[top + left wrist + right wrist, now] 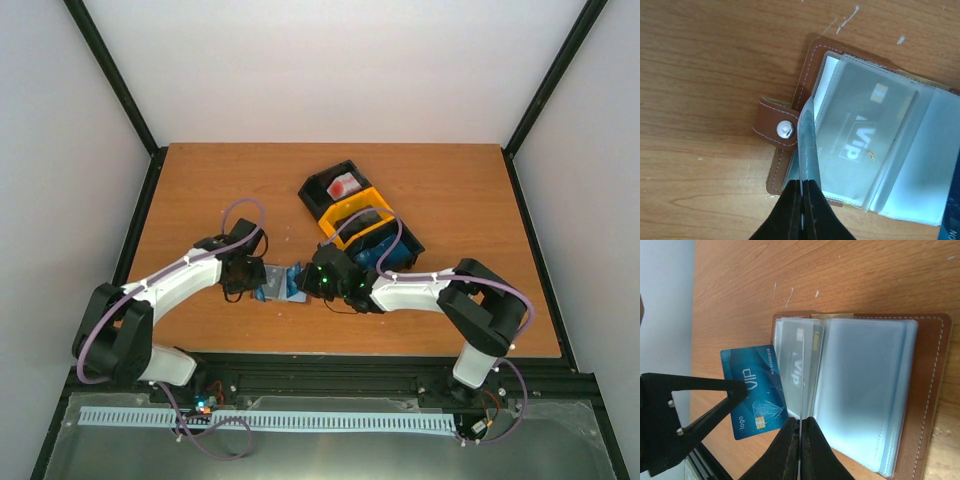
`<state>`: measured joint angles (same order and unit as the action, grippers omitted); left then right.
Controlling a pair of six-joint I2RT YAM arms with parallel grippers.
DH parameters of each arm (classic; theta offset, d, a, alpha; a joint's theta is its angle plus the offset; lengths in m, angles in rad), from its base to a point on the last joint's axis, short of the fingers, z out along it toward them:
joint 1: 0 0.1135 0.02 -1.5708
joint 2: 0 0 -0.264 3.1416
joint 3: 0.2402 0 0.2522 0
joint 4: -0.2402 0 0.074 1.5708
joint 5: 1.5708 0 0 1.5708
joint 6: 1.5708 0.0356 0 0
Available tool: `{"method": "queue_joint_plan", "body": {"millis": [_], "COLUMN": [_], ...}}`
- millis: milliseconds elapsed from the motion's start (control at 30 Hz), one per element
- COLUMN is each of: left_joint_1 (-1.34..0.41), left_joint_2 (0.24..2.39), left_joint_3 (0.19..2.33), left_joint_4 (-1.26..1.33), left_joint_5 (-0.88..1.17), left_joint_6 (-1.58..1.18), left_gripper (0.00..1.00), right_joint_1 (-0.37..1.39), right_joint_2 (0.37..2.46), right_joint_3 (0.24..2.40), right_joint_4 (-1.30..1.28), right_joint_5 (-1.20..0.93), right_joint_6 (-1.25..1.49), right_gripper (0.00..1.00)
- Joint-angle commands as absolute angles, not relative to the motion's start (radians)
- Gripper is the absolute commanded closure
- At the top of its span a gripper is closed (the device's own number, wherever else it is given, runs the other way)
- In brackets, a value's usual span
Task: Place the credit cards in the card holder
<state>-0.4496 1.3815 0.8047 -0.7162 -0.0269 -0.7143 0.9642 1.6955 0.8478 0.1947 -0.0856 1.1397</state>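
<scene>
Two grippers: left gripper (805, 182) and right gripper (800, 421), each pressed together, pinching a blue card.
Card holder: open, flat, between the two grippers.
Blue cards (752, 390): at the holder.

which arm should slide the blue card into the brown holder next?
Left, likely: left gripper pinches the blue plastic VIP card at the brown leather card holder; right gripper is shut on another blue card.
</scene>
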Motion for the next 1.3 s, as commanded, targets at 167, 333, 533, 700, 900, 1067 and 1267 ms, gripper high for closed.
{"method": "queue_joint_plan", "body": {"millis": [167, 333, 533, 700, 900, 1067, 1267], "left_joint_1": [-0.436, -0.434, -0.422, -0.362, -0.351, -0.351, -0.351], "left_joint_2": [1.427, 1.39, 1.419, 1.428, 1.439, 1.432, 1.391], "left_joint_3": [0.86, 0.91, 0.948, 0.904, 0.889, 0.851, 0.817], "left_joint_4": [-0.838, -0.902, -0.934, -0.884, -0.859, -0.838, -0.835], "left_joint_5": [-0.114, -0.105, -0.135, -0.069, 0.002, 0.099, 0.203], "left_joint_6": [-0.683, -0.681, -0.653, -0.625, -0.614, -0.605, -0.606], "left_gripper": [0.99, 0.99, 0.99, 1.0, 0.99, 0.99, 0.99], "right_joint_1": [0.988, 0.988, 0.988, 0.988, 0.988, 0.988, 0.987], "right_joint_2": [1.78, 1.821, 1.859, 1.859, 1.867, 1.865, 1.88], "right_joint_3": [0.846, 0.849, 0.867, 0.865, 0.864, 0.846, 0.816], "right_joint_4": [0.33, 0.426, 0.458, 0.454, 0.455, 0.47, 0.525], "right_joint_5": [0.02, 0.013, -0.004, -0.008, -0.01, -0.001, -0.017], "right_joint_6": [1.142, 1.127, 1.134, 1.125, 1.12, 1.128, 1.165], "right_gripper": [0.97, 0.97, 0.97, 0.97, 0.97, 0.97, 0.97]}}
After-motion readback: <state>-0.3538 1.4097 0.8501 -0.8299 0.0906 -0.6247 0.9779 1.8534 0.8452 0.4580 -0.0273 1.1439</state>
